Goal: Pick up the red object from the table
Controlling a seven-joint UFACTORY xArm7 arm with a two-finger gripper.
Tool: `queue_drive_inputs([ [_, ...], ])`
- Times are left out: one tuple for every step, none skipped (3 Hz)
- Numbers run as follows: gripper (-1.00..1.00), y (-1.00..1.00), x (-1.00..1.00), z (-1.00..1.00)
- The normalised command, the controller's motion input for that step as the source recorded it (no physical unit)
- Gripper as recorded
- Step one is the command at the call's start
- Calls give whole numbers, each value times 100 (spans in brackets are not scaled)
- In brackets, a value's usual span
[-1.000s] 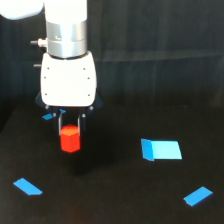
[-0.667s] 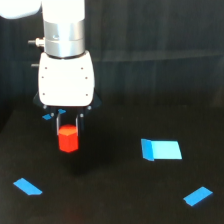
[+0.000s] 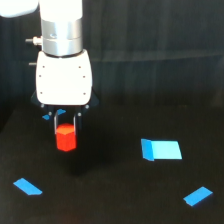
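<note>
Spreading under everything is the black worktop (image 3: 110,200). Above it the white arm (image 3: 62,75) stands higher than one second ago. Its claw (image 3: 66,127) is clamped on the red object (image 3: 65,138), which now hangs clear of the worktop, raised since before. The blue pieces (image 3: 161,149) lie where they were.

Arm (image 3: 61,30) top — beyond frame edge

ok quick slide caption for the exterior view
White xArm6 gripper shut on the red object, held above the black table among flat blue pieces.
</note>
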Motion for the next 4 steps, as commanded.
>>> queue_drive_inputs([
  [-100,7,-3,20],
  [-100,11,-6,21],
  [-100,-1,5,10],
  [-98,1,-1,7],
])
